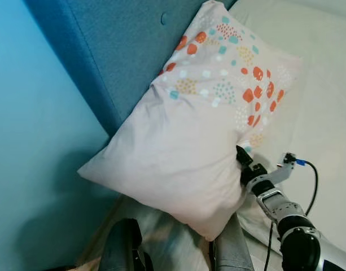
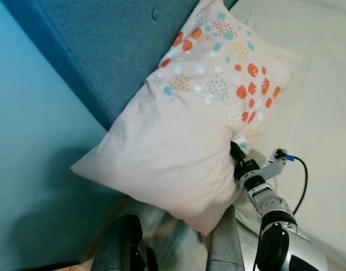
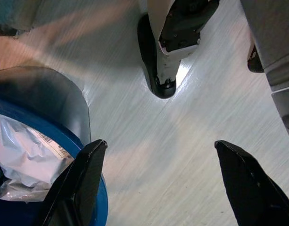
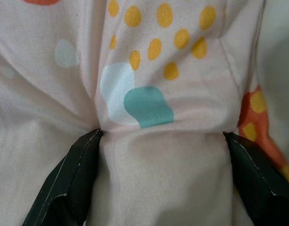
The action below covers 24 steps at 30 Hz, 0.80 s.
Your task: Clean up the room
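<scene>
In blue bin (image 3: 94, 207), crumpled bag (image 3: 26, 162) (plastic).

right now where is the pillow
In the left eye view the pillow leans against the blue headboard at the bed's left edge, with the right claw at its lower right edge.

Nothing I could read anywhere. The crumpled plastic wrapper (image 3: 26, 155) in the blue bin (image 3: 94, 207) below my left claw carried a strip of small dark print, too fine and blurred to make out. My pillow (image 1: 184, 141) showed only coloured spots, no lettering.
</scene>
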{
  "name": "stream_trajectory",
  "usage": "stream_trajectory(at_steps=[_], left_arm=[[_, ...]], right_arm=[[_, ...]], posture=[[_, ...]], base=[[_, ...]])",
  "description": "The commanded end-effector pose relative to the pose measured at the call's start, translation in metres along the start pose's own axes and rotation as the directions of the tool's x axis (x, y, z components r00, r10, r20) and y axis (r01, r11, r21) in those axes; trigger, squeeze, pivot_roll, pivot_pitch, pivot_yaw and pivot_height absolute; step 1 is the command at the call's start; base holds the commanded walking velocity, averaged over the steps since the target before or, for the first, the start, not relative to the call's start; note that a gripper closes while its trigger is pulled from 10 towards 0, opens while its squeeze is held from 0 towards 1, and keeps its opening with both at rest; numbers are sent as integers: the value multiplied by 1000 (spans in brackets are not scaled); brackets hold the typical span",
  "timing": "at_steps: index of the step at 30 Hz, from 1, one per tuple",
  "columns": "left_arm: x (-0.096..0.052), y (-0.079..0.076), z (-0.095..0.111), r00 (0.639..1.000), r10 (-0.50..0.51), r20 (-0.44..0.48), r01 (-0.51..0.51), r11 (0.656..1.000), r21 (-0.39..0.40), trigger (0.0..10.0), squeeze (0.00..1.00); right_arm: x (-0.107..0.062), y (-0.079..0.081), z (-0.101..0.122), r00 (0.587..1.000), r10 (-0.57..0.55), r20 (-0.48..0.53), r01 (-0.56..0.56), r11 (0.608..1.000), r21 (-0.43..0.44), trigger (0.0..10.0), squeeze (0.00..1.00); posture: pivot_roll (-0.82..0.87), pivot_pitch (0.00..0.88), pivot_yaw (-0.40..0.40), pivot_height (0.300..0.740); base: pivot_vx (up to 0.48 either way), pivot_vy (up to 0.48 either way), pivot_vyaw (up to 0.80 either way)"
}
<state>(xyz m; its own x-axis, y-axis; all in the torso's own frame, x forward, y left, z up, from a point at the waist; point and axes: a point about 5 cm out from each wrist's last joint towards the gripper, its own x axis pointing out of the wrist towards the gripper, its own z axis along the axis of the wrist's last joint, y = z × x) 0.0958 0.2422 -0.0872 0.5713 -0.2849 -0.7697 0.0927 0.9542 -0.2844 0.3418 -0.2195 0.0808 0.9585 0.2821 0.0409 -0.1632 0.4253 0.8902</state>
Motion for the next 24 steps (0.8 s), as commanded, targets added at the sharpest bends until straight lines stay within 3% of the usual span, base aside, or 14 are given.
stream_trajectory(at_steps=[1,7,8,9,24], left_arm=[[-12,8,-16,998,25,-60,-26,1000,-14,10000,0],[-11,8,-15,998,29,-56,-30,999,-15,10000,0],[-11,8,-15,998,29,-53,-30,999,-17,10000,0],[-10,8,-14,998,29,-52,-30,999,-18,10000,0],[-5,2,-12,999,23,-41,-24,999,-30,10000,0]], right_arm=[[-2,-5,-26,994,-16,-106,21,999,43,10000,0],[1,-4,-41,984,-34,-172,38,999,21,10000,0],[2,-3,-39,986,-32,-165,34,999,8,5686,0],[3,-2,-38,987,-30,-158,30,1000,-1,0,0],[20,22,2,997,76,11,-75,995,-65,0,0]], posture=[[138,437,96,590],[141,427,95,590],[136,426,94,590],[136,426,94,590],[121,412,77,590]], base=[[0,0,0],[0,0,0],[0,0,0],[0,0,0],[0,0,0]])
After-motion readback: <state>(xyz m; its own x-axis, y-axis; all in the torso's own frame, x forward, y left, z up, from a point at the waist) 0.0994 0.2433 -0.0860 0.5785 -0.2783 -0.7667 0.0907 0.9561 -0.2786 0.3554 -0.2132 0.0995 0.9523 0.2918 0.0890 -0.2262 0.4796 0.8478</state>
